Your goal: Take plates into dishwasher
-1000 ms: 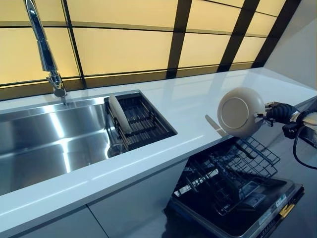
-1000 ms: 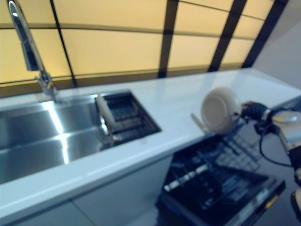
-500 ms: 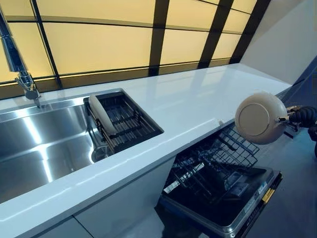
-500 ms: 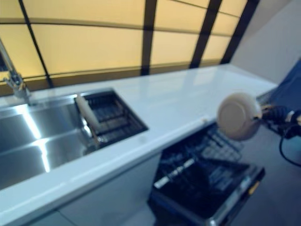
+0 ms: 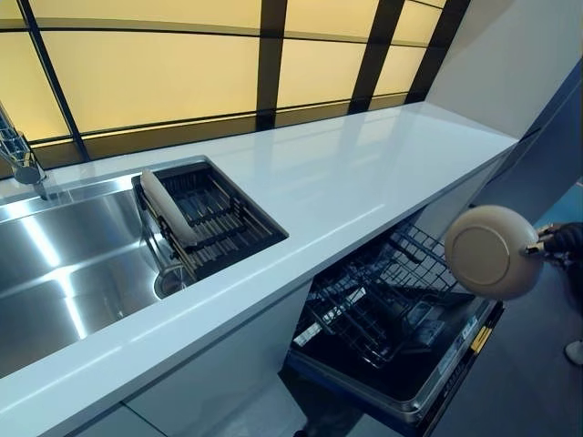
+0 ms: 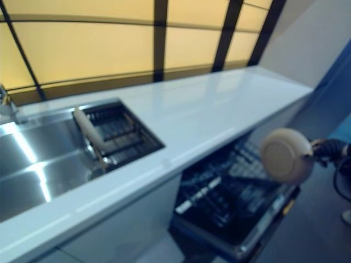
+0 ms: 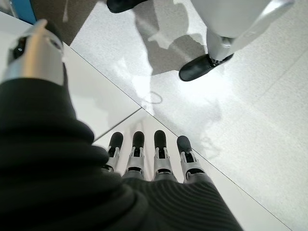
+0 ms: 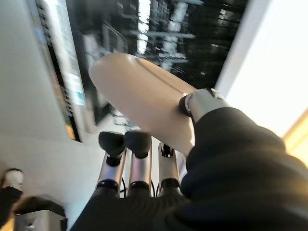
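Item: beige plate (image 5: 493, 252) — held on edge in the air, underside toward my head, over the outer end of the open dishwasher's wire rack (image 5: 387, 305) and clear of it.

Grip: my right hand (image 8: 159, 159) pinches the plate's rim, thumb on one face, fingers (image 8: 126, 154) behind the other. A rim pinch on glazed ware looks thin to me; a jolt or a tilt on the way down could let the plate swing or slip onto the rack or the lowered door (image 5: 446, 360).

Rack: crowded wires, slots hard to tell apart from here. If I lower off-line, the edge may strike a tine and twist out of the pinch.

Second plate (image 5: 165, 208) — standing in the drain basket (image 5: 219, 218) set in the sink (image 5: 64, 264), well apart, across the white counter (image 5: 346, 182).

Left hand (image 7: 149, 161): idle (fingers straight, pointing at the floor), holding nothing.
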You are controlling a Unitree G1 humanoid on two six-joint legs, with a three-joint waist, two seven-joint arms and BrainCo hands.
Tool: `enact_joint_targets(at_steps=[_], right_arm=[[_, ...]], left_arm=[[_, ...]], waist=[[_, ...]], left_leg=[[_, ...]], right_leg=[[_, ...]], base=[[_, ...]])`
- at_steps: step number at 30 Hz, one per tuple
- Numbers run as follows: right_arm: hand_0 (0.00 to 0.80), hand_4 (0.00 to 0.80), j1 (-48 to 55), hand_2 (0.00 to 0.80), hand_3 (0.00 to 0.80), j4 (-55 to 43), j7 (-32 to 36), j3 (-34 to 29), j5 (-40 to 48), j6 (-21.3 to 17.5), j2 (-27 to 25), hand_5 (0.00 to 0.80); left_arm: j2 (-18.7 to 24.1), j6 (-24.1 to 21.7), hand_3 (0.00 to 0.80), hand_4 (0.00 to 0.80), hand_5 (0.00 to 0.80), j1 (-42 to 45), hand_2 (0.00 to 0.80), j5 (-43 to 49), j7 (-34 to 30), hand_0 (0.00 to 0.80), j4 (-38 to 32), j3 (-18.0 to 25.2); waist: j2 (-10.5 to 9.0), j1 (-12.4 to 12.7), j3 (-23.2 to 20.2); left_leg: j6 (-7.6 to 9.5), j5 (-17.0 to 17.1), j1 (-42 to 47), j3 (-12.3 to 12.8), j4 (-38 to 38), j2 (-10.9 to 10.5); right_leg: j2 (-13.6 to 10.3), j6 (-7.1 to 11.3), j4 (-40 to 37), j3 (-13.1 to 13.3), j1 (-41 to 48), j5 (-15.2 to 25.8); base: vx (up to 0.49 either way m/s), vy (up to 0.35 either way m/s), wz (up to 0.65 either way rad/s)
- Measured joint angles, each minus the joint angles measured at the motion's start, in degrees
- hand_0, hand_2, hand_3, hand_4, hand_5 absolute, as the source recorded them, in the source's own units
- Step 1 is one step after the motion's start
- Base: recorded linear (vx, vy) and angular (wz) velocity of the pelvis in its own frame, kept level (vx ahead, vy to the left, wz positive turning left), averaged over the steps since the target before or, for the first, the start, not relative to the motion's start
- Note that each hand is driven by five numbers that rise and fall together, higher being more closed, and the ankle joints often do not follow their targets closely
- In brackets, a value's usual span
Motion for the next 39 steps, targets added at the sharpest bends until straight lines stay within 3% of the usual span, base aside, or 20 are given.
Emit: enact_joint_targets(at_steps=[7, 27, 34, 39], right_arm=[[0.8, 0.8, 0.64, 0.8, 0.8, -0.45, 1.18, -0.01, -1.66, -0.79, 3.81, 0.8], [0.8, 0.8, 9.69, 0.8, 0.8, -9.14, -2.52, -0.65, -9.03, -1.34, 18.4, 0.8], [0.8, 0.8, 10.41, 0.8, 0.8, -9.16, -3.95, -0.61, -10.65, -1.11, 21.05, 0.8], [0.8, 0.8, 10.41, 0.8, 0.8, -8.69, -5.36, -0.55, -11.15, -1.02, 23.02, 0.8]], left_arm=[[0.06, -0.04, 0.0, 0.0, 0.0, -0.29, 0.0, 0.05, -0.06, 0.0, -0.02, -0.03], [-1.22, -0.1, 0.0, 0.0, 0.0, -1.36, 0.0, 0.08, -0.07, 0.0, -0.37, -0.09], [-2.21, -0.13, 0.0, 0.0, 0.0, -2.54, 0.0, 0.08, -0.1, 0.0, -0.84, -0.1], [-2.44, -0.12, 0.0, 0.0, 0.0, -2.73, 0.0, 0.08, -0.2, 0.0, -0.81, -0.12]], waist=[[0.42, -0.01, 1.15], [3.89, 0.18, 3.4], [5.7, 0.38, 4.48], [5.75, 0.41, 4.51]], left_leg=[[0.01, 0.11, -0.09, -0.22, 0.07, 0.0], [0.09, 0.18, -0.55, -1.84, 0.08, 0.29], [0.23, 0.3, -1.18, -2.83, 0.24, 0.18], [0.31, 0.35, -1.24, -3.05, 0.27, 0.15]], right_leg=[[-0.04, 0.28, 0.03, -0.06, -0.03, 0.25], [-0.54, 0.15, 0.06, -1.19, 0.2, 0.21], [-0.85, -0.01, 0.23, -1.75, 0.08, 0.41], [-0.99, 0.19, 0.22, -1.84, 0.1, 0.24]], base=[[0.0, 0.0, 0.0], [-0.005, -0.002, 0.02], [-0.016, -0.007, 0.06], [0.0, 0.0, 0.0]])
